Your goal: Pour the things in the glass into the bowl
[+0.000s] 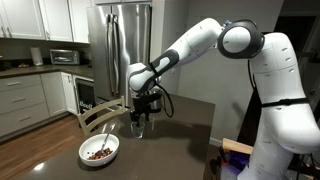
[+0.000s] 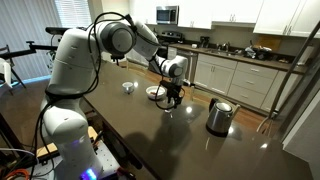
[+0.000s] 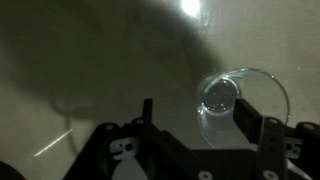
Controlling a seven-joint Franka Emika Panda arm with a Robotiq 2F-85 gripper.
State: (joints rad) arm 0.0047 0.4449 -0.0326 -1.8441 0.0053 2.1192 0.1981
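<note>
The clear glass (image 1: 139,127) stands upright on the dark table, and in the wrist view (image 3: 228,100) I look down into it and see no bits inside. My gripper (image 1: 143,108) hangs just above it with its fingers open (image 3: 196,110). The glass sits close to the right-hand finger, and nothing is gripped. The white bowl (image 1: 99,150) stands near the table's edge beside the glass and holds small brown bits (image 1: 98,154). In an exterior view the bowl (image 2: 155,92) is partly behind my gripper (image 2: 172,97).
A shiny kettle (image 2: 219,116) stands on the table apart from the gripper. A small white cup (image 2: 128,87) sits beyond the bowl. A wooden chair (image 1: 100,118) stands at the table's side. Kitchen counters (image 2: 240,62) run behind.
</note>
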